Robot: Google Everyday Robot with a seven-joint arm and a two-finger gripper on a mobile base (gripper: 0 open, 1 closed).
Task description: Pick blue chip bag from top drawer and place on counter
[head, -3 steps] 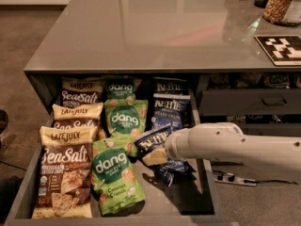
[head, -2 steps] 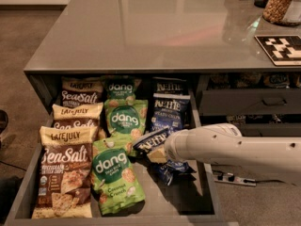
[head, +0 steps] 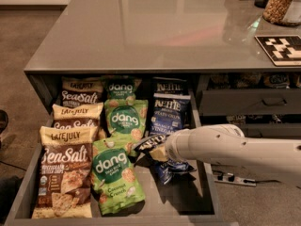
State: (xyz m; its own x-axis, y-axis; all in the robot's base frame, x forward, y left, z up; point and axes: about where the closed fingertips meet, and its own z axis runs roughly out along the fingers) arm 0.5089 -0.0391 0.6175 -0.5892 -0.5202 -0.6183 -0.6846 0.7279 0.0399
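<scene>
The top drawer (head: 186,199) stands pulled out under the counter (head: 141,27). Its right row holds three dark blue chip bags. The front blue chip bag (head: 170,169) lies crumpled, its top edge lifted toward the left. My gripper (head: 151,147) reaches in from the right on a white arm (head: 221,147) and is on that bag's middle, just above the drawer floor. Two more blue bags (head: 167,114) lie behind it, partly under the counter edge.
Green Dang bags (head: 115,173) fill the middle row and Late July bags (head: 63,173) the left row. A patterned tag (head: 282,48) and a jar (head: 282,4) stand on the counter's right. A grey drawer front with bar handle (head: 249,102) is at right, and a power strip (head: 233,178) lies on the floor.
My gripper has hardly moved, and the bag's top edge has sunk lower. The other bags have not moved.
</scene>
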